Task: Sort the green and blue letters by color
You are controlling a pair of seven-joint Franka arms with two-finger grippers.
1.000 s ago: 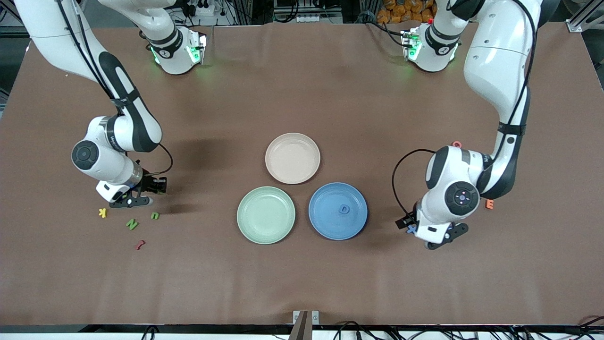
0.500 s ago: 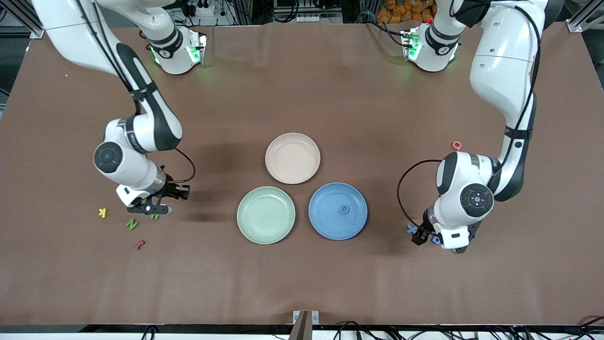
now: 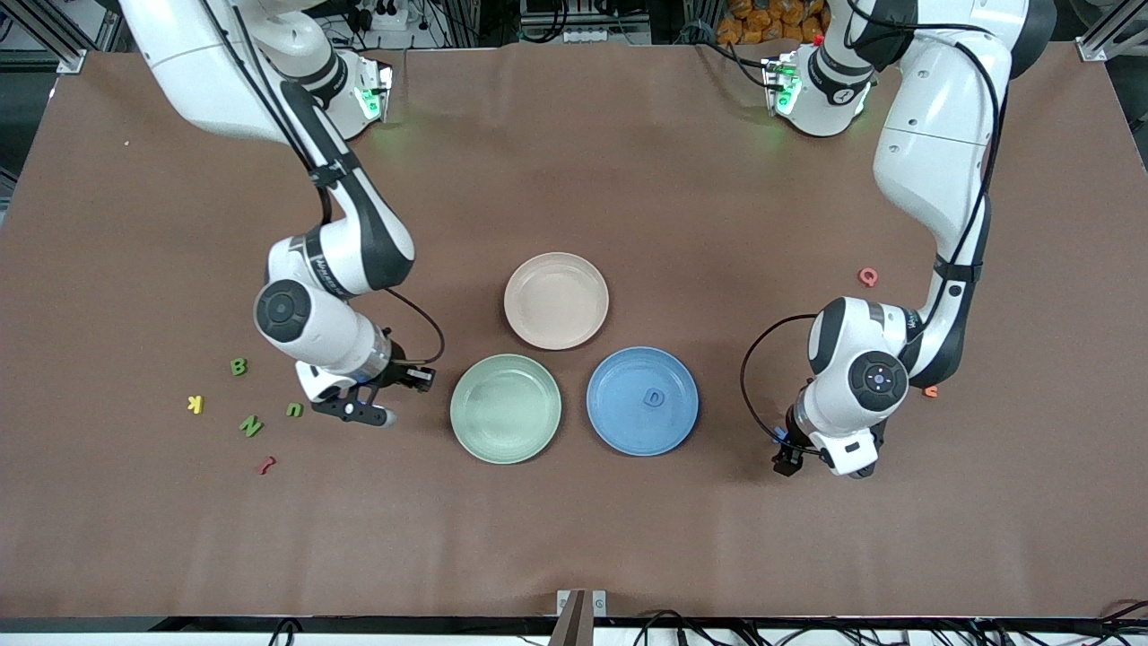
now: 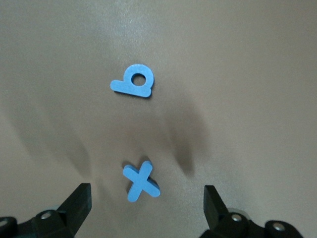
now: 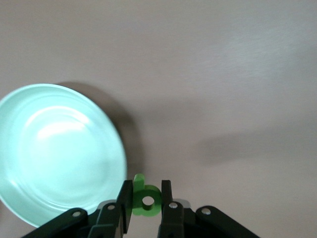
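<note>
Three round plates are seen in the middle of a brown table (image 3: 628,179): a pink plate (image 3: 556,300), and nearer the front camera a green plate (image 3: 506,408) beside a blue plate (image 3: 642,400). One light blue letter D (image 3: 656,397) is already lying in the blue plate; the green and pink plates are bare, so the sorting is judged to be only just begun. The right gripper (image 3: 363,414) is held over the table just beside the green plate, toward the right arm's end, its fingers pinched on a small green letter p (image 5: 144,200), which is judged to be bound for that plate. Three more green letters are left on the table toward the right arm's end: a B (image 3: 239,366), a u (image 3: 294,410) and an N (image 3: 251,425). Among them lie a yellow K (image 3: 195,404) and a dark red piece (image 3: 265,465), which are no part of the sorting. The left gripper (image 4: 146,210) is held low near the left arm's end, fingers spread wide, over a light blue X (image 4: 142,181), with a light blue b (image 4: 132,83) lying near it. Only three blue letters can be counted; if a fourth exists, it is hidden. A pink Q (image 3: 867,276) and an orange piece (image 3: 931,391), partly covered by the left arm, are also seen. Seen in all: four green letters, three blue, three plates.
</note>
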